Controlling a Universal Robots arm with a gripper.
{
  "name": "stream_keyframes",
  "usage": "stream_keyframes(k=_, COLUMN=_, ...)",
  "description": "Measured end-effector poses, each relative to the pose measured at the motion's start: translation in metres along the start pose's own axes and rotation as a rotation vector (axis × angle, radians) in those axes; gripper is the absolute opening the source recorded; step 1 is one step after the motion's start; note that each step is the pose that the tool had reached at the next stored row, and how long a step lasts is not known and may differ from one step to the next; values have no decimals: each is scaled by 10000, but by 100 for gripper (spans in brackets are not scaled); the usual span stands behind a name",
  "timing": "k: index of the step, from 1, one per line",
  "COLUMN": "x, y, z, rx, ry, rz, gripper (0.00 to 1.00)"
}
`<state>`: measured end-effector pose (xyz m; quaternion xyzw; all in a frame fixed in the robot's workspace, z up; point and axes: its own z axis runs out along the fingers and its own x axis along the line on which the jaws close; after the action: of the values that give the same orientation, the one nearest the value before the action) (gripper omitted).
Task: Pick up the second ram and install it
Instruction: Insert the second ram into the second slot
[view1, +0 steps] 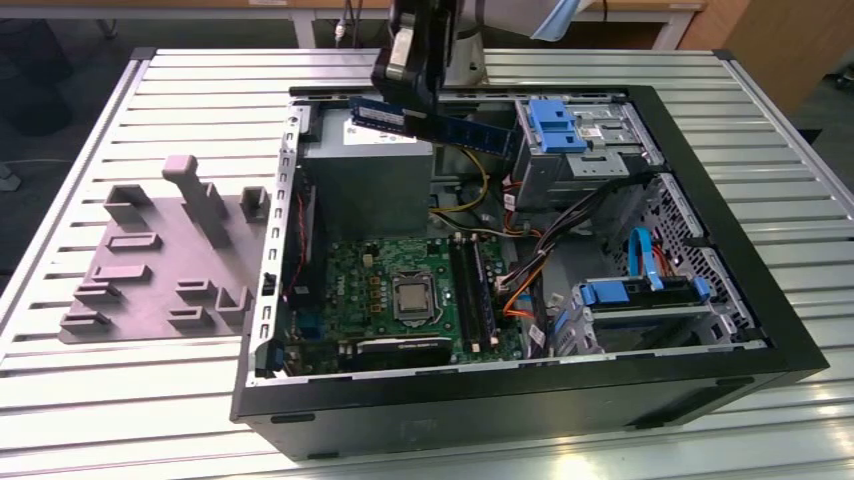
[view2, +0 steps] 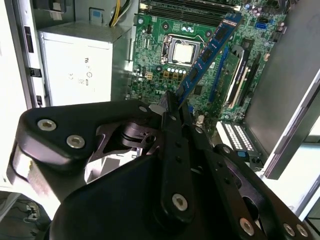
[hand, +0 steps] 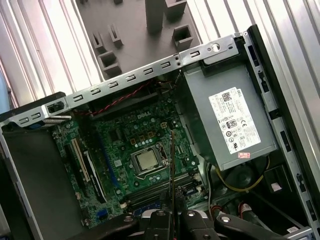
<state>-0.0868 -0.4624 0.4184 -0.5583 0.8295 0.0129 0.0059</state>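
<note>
The gripper (view2: 172, 102) is clamped on the second ram (view2: 211, 49), whose gripped end is hidden between the fingers in the second wrist view. The stick is held above the far part of the open computer case (view1: 534, 400), projecting toward the exterior view's right. A slim blue board with dark chips is seen.

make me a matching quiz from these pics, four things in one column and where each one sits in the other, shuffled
Things:
1. second ram
2. grey holder block
3. power supply
4. processor

Places:
A. on the slatted table, outside the case
B. seated in the middle of the motherboard
C. gripped by the end effector, above the case
D. in a corner of the case, beside the motherboard

Pairs: 1-C, 2-A, 3-D, 4-B
</note>
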Motion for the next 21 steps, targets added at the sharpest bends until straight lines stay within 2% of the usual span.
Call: stream_keyframes(k=21, x=0, y=0, z=7, rx=38, ry=-23, rz=1560, gripper=14)
